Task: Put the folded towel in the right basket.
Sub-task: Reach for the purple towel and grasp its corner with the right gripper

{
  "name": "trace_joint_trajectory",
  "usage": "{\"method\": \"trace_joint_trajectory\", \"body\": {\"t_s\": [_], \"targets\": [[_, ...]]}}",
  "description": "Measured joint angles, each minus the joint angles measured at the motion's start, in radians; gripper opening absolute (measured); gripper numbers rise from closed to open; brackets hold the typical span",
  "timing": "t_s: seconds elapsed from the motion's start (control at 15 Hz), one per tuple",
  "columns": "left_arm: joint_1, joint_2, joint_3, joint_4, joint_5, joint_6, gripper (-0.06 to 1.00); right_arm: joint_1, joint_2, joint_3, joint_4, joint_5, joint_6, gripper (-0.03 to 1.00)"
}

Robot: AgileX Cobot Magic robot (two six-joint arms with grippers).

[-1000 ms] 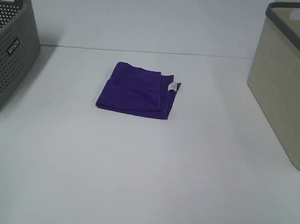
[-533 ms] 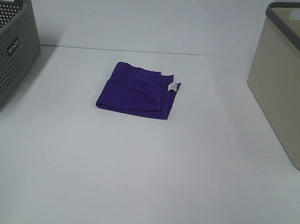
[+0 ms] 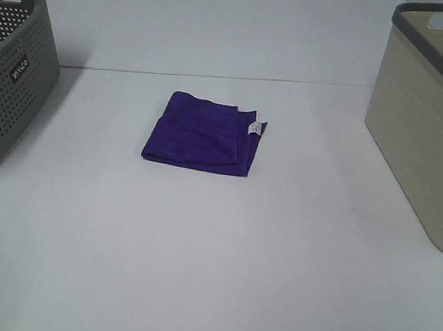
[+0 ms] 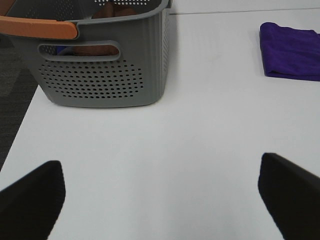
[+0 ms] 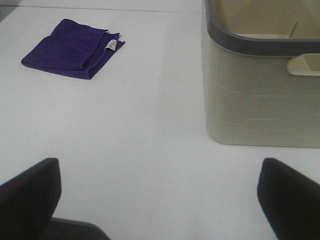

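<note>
A folded purple towel [image 3: 203, 133] with a small white label lies flat on the white table, near the middle. It also shows in the left wrist view [image 4: 291, 50] and the right wrist view [image 5: 70, 48]. The right basket [image 3: 429, 113] is beige with a dark grey rim and stands at the right edge; the right wrist view [image 5: 260, 80] shows it too. Neither gripper shows in the exterior high view. My left gripper [image 4: 160, 200] is open and empty over bare table. My right gripper [image 5: 160, 200] is open and empty, short of the basket.
A grey perforated basket [image 3: 10, 72] stands at the left edge; the left wrist view [image 4: 100, 65] shows it with an orange handle. A seam line [image 3: 213, 77] crosses the table behind the towel.
</note>
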Motion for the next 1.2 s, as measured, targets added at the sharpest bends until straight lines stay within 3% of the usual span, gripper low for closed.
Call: {"method": "trace_joint_trajectory", "body": {"t_s": [1.07, 1.2], "targets": [[0.0, 0.0, 0.0, 0.0, 0.0, 0.001, 0.99, 0.0, 0.0, 0.0, 0.006, 0.0, -0.001, 0.98], [0.0, 0.0, 0.0, 0.0, 0.0, 0.001, 0.99, 0.0, 0.093, -0.039, 0.016, 0.006, -0.001, 0.98]]}}
